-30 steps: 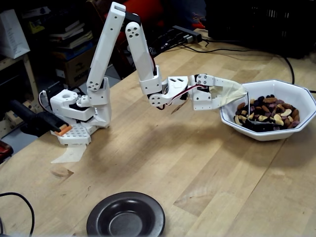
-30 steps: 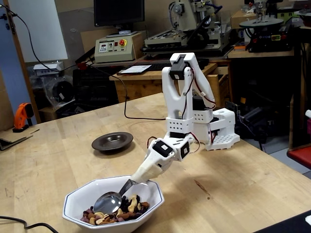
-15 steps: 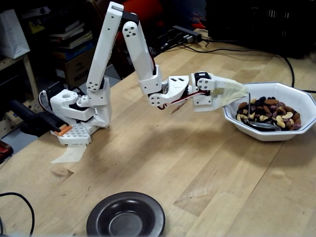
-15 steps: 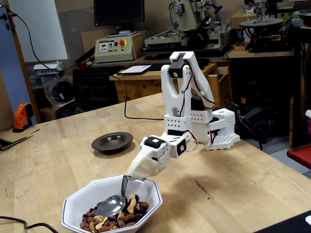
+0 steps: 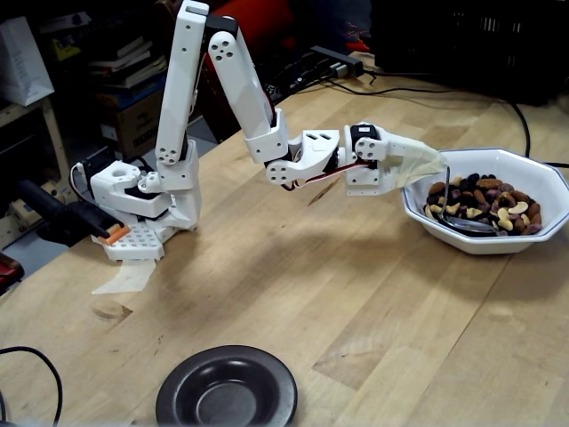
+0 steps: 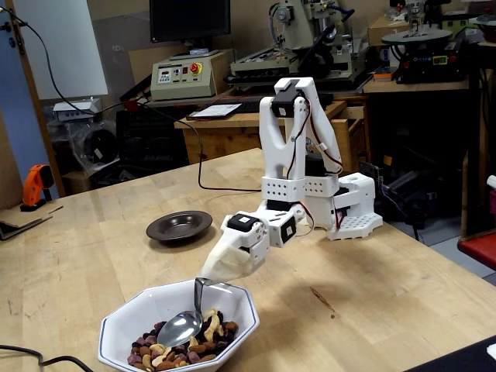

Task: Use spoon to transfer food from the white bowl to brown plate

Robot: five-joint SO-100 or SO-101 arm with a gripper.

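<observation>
1. Reaching low across the wooden bench (image 5: pixel 293 267) toward the white bowl (image 5: pixel 542 178): a white arm (image 5: pixel 302 156), base seated at the left in one fixed view, at the right in the other.
2. Wrapped in pale tape and shut, with the handle of the spoon (image 6: pixel 180 327) held by the tape: the jaws (image 6: pixel 221 267), just over the near rim of the bowl (image 6: pixel 116 322); separate fingers hidden under the tape.
3. Running down from the jaws (image 5: pixel 425 165) into the bowl: the slim handle, bent near the top.
4. Resting on the food (image 6: pixel 186 349), hollow facing up, seemingly empty: the oval bowl of the spoon (image 5: pixel 467 222).
5. Heaped in the bowl: pale cashews, brown nuts and dark purple pieces (image 5: pixel 484 205).
6. Well apart from the bowl, empty and glossy: the brown plate (image 5: pixel 227 391), at the bottom edge in one fixed view, beyond the arm in the other (image 6: pixel 180 226).
</observation>
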